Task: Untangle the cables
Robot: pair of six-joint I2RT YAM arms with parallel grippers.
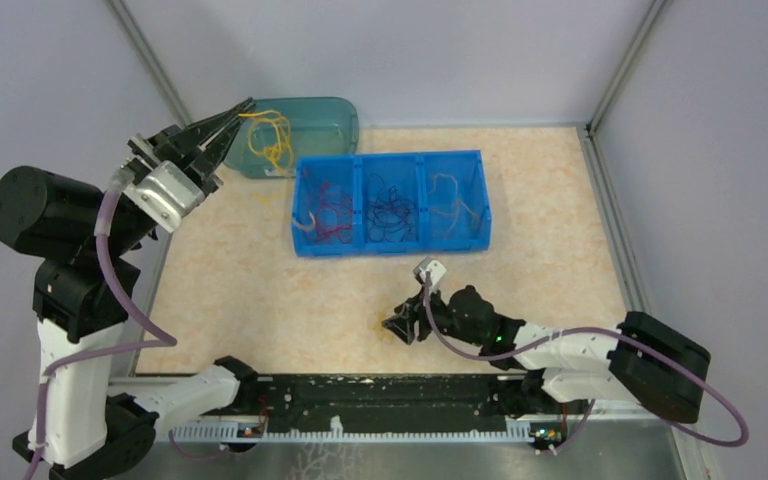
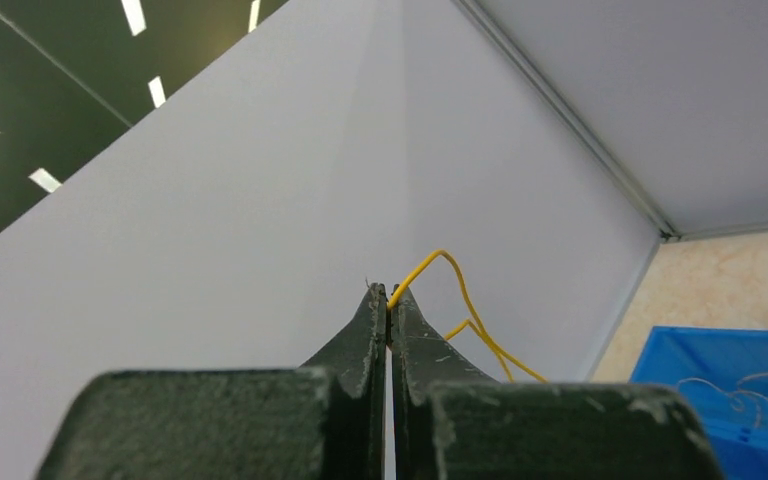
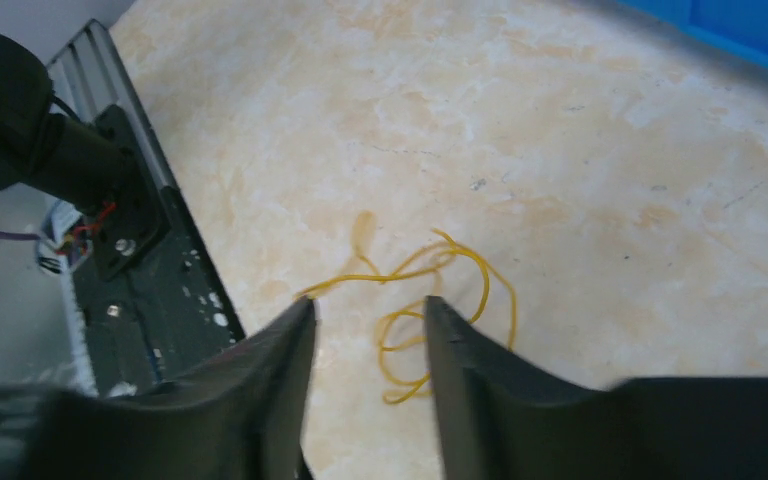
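My left gripper [image 1: 243, 108] is raised at the back left and is shut on a yellow cable [image 1: 271, 136] that dangles over a teal tub [image 1: 335, 118]. In the left wrist view the jaws [image 2: 391, 300] pinch the yellow cable [image 2: 441, 253] at their very tips. My right gripper [image 1: 397, 326] is low over the table, open. In the right wrist view its fingertips [image 3: 368, 305] straddle part of a second curly yellow cable [image 3: 380, 277] lying loose on the table. They do not touch it.
A blue bin [image 1: 392, 162] with three compartments holds red cables [image 1: 326, 212], dark cables [image 1: 392, 210] and pale cables [image 1: 454, 205]. Its corner shows in the left wrist view [image 2: 720, 365]. Grey walls close in the back and sides. A black rail [image 3: 135, 280] runs along the near edge.
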